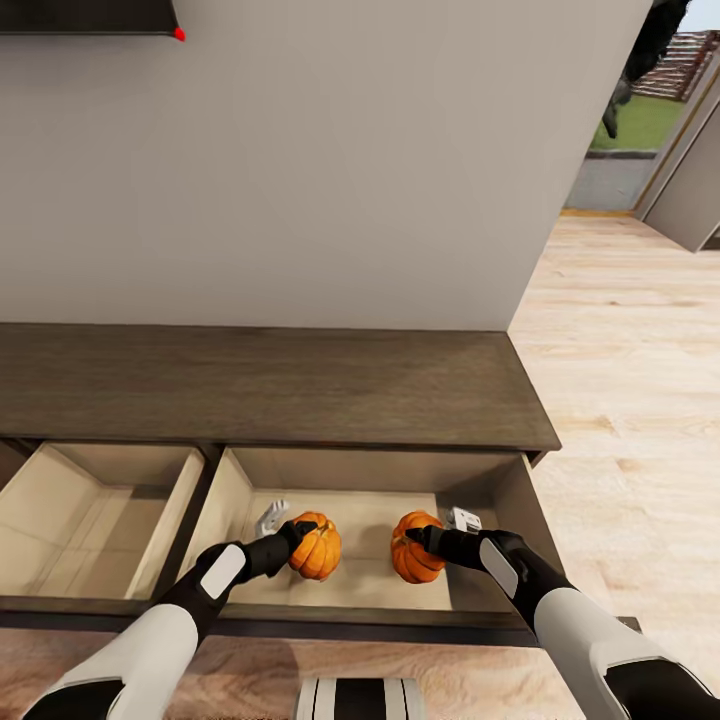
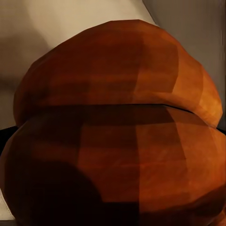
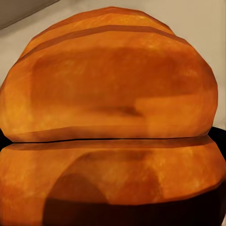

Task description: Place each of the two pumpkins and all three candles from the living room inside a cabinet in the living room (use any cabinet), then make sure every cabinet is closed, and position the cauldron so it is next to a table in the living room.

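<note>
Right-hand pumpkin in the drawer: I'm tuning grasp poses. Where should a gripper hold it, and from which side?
Hold the right pumpkin across its round ribbed middle, coming from above and the open drawer front, as the right gripper does; drawer walls block the sides.

Two pumpkins (image 1: 316,547) (image 1: 415,548) in open cabinet (image 1: 270,385) drawer, grippers (image 1: 285,528) (image 1: 440,528) gripping each

A plain grey wall (image 1: 320,170) fills the upper part of the head view and ends at a vertical corner on the right. At the wall's top left hangs a dark panel (image 1: 90,15) with a small red light (image 1: 179,34) at its lower right corner. To the right of the wall, pale wood plank floor (image 1: 630,360) runs back toward an open doorway (image 1: 650,110), where green grass and a slatted fence show in daylight. The same plank floor appears along the bottom edge.
</note>
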You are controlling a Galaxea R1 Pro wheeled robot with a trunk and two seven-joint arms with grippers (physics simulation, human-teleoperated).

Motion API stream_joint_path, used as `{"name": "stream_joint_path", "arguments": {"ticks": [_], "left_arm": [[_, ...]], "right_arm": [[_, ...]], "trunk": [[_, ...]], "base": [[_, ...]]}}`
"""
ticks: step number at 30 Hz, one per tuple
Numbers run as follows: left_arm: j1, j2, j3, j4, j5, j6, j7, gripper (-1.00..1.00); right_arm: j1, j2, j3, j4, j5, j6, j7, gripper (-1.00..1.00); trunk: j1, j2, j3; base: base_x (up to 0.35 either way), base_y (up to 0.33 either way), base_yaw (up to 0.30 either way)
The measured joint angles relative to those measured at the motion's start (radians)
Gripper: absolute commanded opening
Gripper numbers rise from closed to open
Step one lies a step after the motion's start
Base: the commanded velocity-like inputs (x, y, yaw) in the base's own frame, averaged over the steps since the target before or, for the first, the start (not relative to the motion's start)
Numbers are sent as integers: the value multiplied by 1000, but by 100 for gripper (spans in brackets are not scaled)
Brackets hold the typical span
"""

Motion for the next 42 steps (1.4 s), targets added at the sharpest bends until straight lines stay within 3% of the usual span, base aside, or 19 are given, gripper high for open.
{"name": "stream_joint_path", "arguments": {"ticks": [11,32,33,34,42], "left_arm": [[0,-4,-1,-59,-1,0,0,-100],[0,-4,2,-63,0,0,1,-100],[0,-4,3,-63,0,1,1,100],[0,-4,3,-63,1,1,-1,100],[0,-3,3,-63,2,0,-1,100]], "right_arm": [[0,0,-1,0,0,-1,0,-100],[0,-1,-3,0,3,-3,-4,-100],[0,-1,-4,-1,3,-3,-4,-100],[0,-1,-4,-1,2,-3,-4,100],[0,-3,-3,0,1,2,-4,100]], "trunk": [[0,0,-17],[0,0,-18],[0,0,-18],[0,0,-18],[0,0,-18]], "base": [[0,0,0],[0,0,0],[0,0,0],[0,0,0],[0,0,0]]}}
